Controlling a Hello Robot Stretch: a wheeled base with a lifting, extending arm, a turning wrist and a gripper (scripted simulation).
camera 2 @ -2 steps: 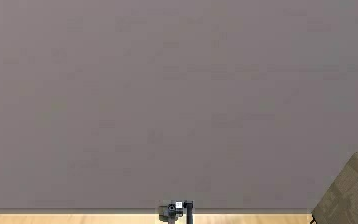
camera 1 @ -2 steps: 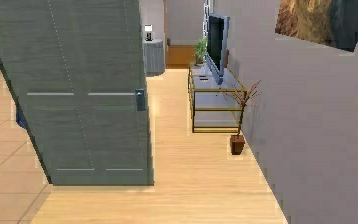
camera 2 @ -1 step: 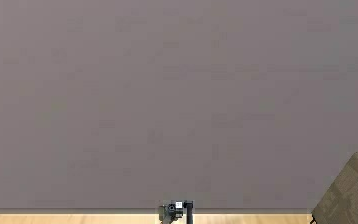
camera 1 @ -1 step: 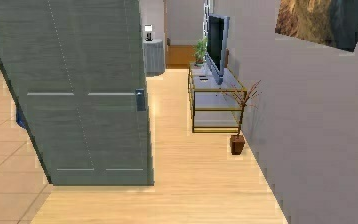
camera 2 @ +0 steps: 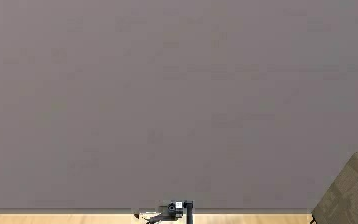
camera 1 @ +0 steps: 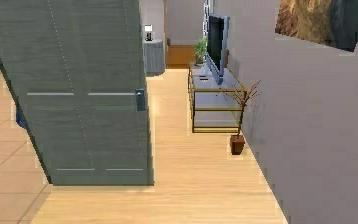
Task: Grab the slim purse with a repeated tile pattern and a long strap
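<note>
Gripper (camera 2: 145,212): holds nothing, bare wall (camera 2: 177,100) just beyond; finger state cannot be told. Purse: likely light, soft; take by strap.

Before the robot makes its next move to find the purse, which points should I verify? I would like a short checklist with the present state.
1. Wooden floor ahead free between door and TV stand: ok.
2. Potted plant on the floor by the stand, aside from the path: ok.
3. Gripper holds nothing: ok.
4. Room for the arm before the grey wall: cannot tell.
5. Where the purse lies: cannot tell.
</note>
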